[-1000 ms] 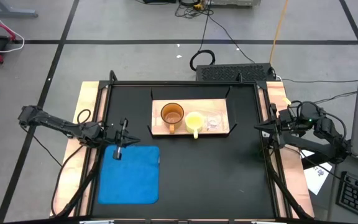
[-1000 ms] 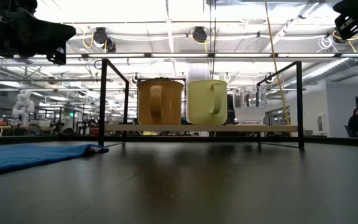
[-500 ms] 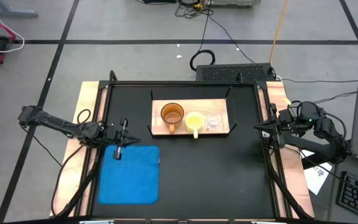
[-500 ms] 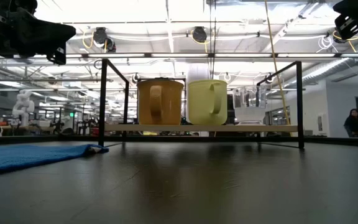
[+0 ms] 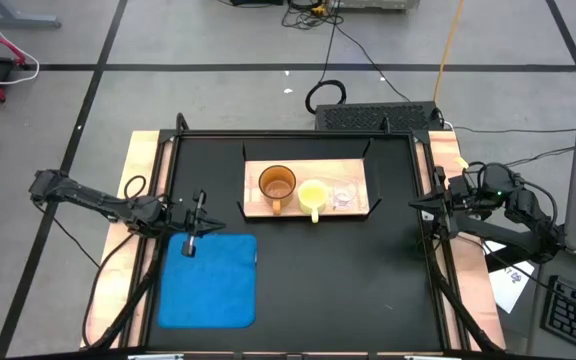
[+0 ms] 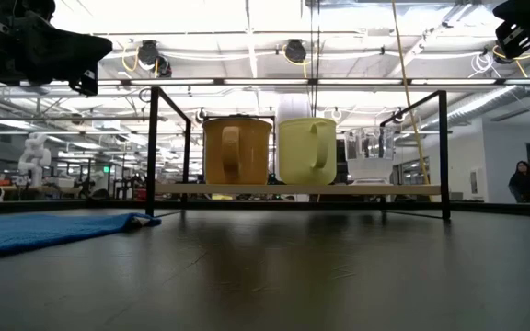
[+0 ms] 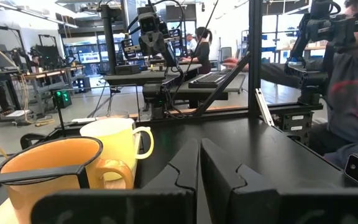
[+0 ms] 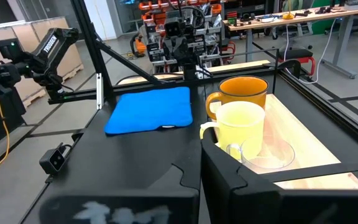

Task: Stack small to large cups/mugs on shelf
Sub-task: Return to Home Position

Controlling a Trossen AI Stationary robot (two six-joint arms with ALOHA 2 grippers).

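Orange mug (image 5: 277, 184), yellow mug (image 5: 313, 193), glass cup (image 5: 344, 195) sit in row on shelf (image 5: 298, 168), between claws, well apart from both, orange nearest left claw (image 5: 199, 207). Left claw, right claw (image 5: 420, 207) closed, empty. We judge: retract slowly, steer clear of shelf.

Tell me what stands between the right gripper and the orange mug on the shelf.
Two things: the glass cup nearest the right gripper, then the yellow mug, both on the shelf in line before the orange mug. The left gripper waits at the blue mat's far edge.
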